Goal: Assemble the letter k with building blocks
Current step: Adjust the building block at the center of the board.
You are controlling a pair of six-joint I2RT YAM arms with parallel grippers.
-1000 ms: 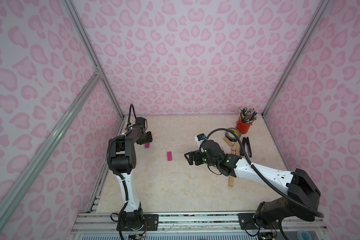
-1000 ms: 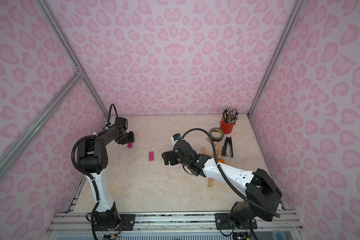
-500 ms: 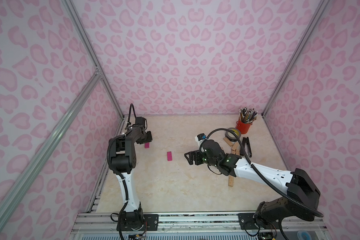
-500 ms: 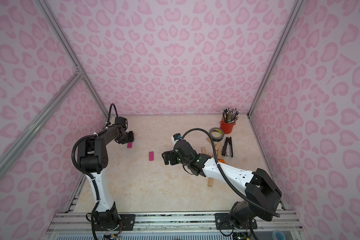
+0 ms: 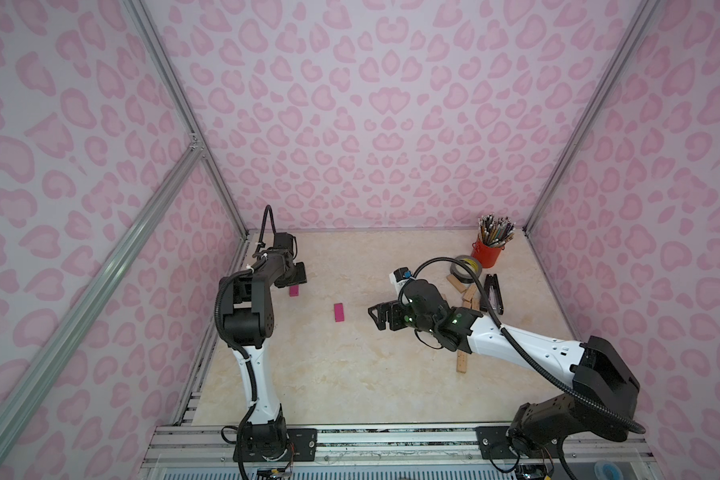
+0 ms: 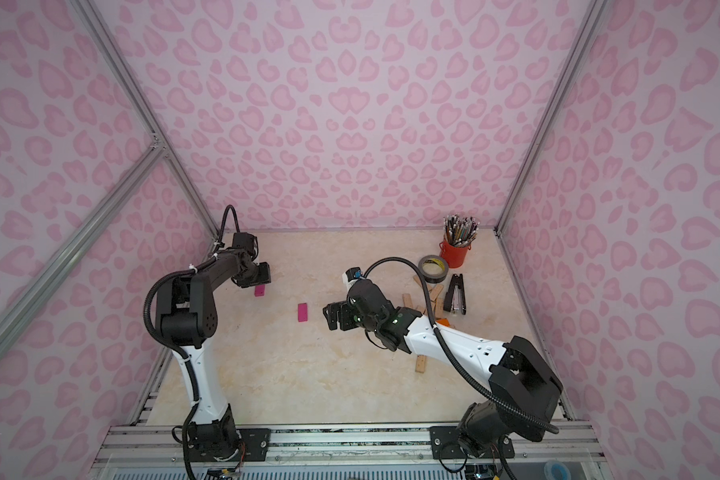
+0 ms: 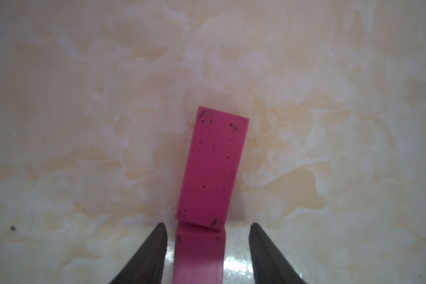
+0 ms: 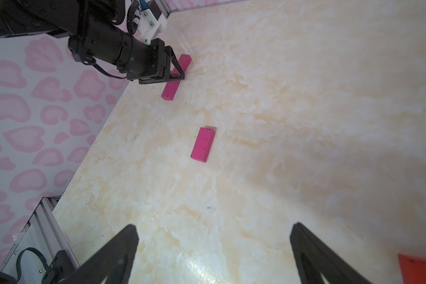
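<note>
Right, in both top views the left gripper (image 5: 296, 281) is sitting low over a magenta block (image 5: 294, 291) near the left wall. A mid-table magenta block (image 6: 302, 312) is lying flat, and the wood blocks (image 5: 468, 296) are lying scattered by the tape roll (image 5: 466, 269).

Left wrist: the fingers (image 7: 155, 246) are standing apart, clear of a second magenta block (image 7: 199, 255). The speckled magenta block is lying end-to-end ahead, slightly skewed.

Right wrist: the right gripper (image 8: 214, 225) is gaping wide, holding nothing.

Left gripper (image 7: 207, 224) has opened up: there's now a clear gap on each side of the magenta block (image 7: 199, 255) between its jaws.
</note>
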